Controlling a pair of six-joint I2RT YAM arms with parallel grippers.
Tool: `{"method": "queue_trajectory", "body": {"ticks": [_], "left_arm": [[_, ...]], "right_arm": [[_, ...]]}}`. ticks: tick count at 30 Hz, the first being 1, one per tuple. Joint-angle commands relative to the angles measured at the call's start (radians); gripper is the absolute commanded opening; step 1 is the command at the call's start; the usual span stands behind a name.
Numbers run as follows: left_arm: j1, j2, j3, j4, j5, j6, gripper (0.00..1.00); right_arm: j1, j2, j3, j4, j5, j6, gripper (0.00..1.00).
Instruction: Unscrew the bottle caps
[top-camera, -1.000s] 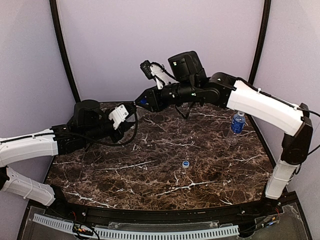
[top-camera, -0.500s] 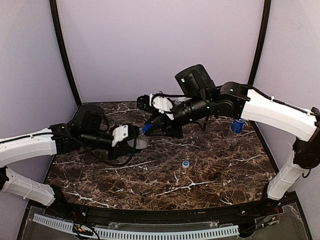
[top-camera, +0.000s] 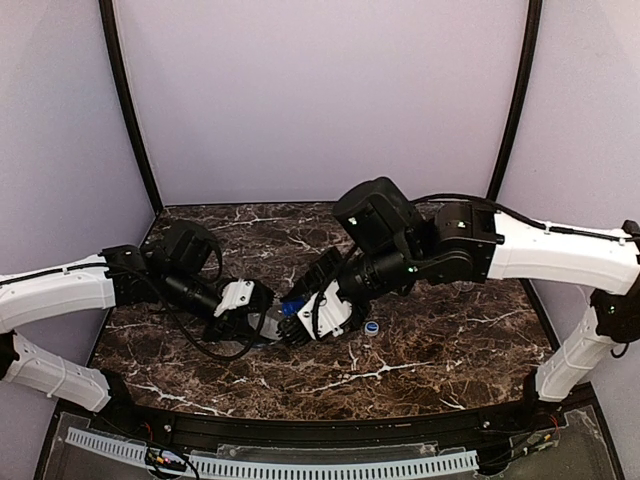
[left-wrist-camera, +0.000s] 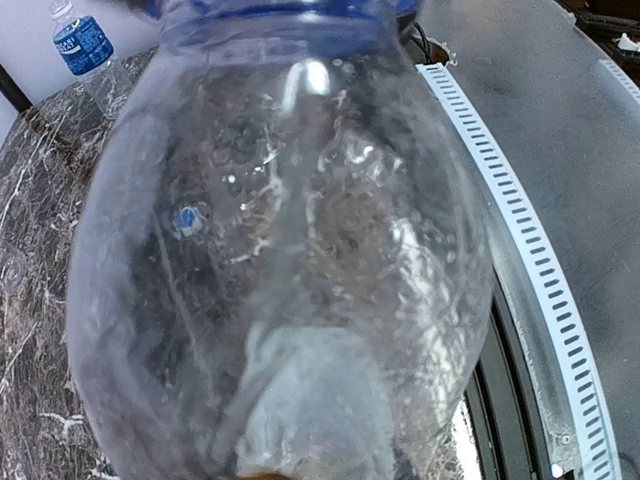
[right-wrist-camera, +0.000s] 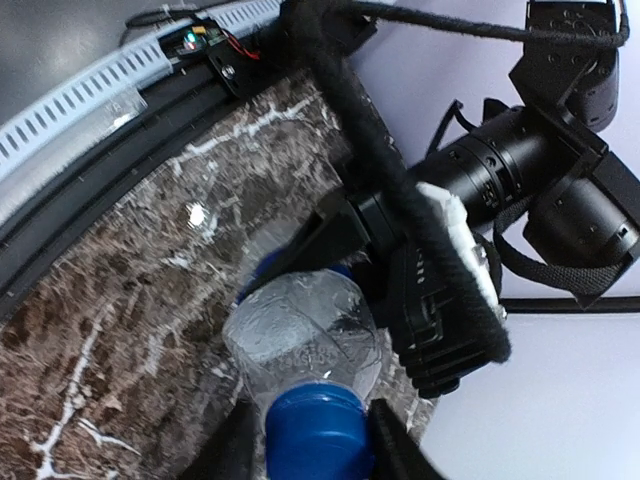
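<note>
My left gripper (top-camera: 256, 318) is shut on the body of the clear Pepsi bottle (top-camera: 272, 322), which it holds tilted just above the table. That bottle fills the left wrist view (left-wrist-camera: 280, 250) and hides my left fingers there. My right gripper (top-camera: 297, 322) is shut on its dark blue cap (right-wrist-camera: 315, 435), with a finger on each side. A pale blue-and-white cap (top-camera: 371, 327) lies loose on the table. The water-label bottle (left-wrist-camera: 85, 40) stands at the far side, uncapped. The unlabelled bottle and the white cap are out of view.
The dark marble table (top-camera: 430, 350) ends in a black front rail with a white slotted strip (top-camera: 300, 465). Purple walls close in the back and sides. The two arms meet near the table's middle.
Both arms have brought the bottle a little lower and slightly forward, to just above the middle of the table. The right arm now hides the water bottle in the top view.
</note>
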Motion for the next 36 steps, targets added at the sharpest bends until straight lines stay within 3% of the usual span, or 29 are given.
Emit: {"method": "queue_trajectory", "body": {"ticks": [1, 2, 4, 9, 14, 16, 22, 28, 36], "left_arm": [[-0.003, -0.027, 0.010, 0.080, 0.023, -0.069, 0.24], [-0.003, -0.032, 0.004, 0.104, 0.003, -0.087, 0.24], [-0.003, -0.038, -0.014, 0.156, -0.062, -0.118, 0.24], [-0.003, -0.049, -0.079, 0.323, -0.277, -0.192, 0.24], [-0.003, -0.041, -0.118, 0.531, -0.528, -0.233, 0.25], [-0.003, -0.036, -0.123, 0.576, -0.648, -0.237, 0.25], [-0.003, -0.029, -0.125, 0.602, -0.692, -0.230, 0.25], [-0.003, -0.025, -0.130, 0.603, -0.682, -0.225, 0.25], [-0.003, -0.026, -0.125, 0.606, -0.691, -0.211, 0.25]], "right_arm": [[0.006, -0.062, -0.102, 0.209, 0.114, 0.005, 0.55], [0.003, -0.075, -0.112, 0.244, 0.119, 0.074, 0.63], [-0.008, -0.106, -0.133, 0.320, 0.136, 0.203, 0.97], [-0.081, -0.165, -0.146, 0.410, 0.068, 0.569, 0.99], [-0.173, -0.127, -0.069, 0.386, 0.013, 0.982, 0.98], [-0.197, -0.101, -0.037, 0.378, 0.017, 1.129, 0.94], [-0.234, -0.003, 0.087, 0.250, 0.117, 1.474, 0.75], [-0.234, 0.087, 0.166, 0.218, 0.029, 1.502, 0.71], [-0.234, 0.123, 0.185, 0.197, -0.010, 1.491, 0.46]]}}
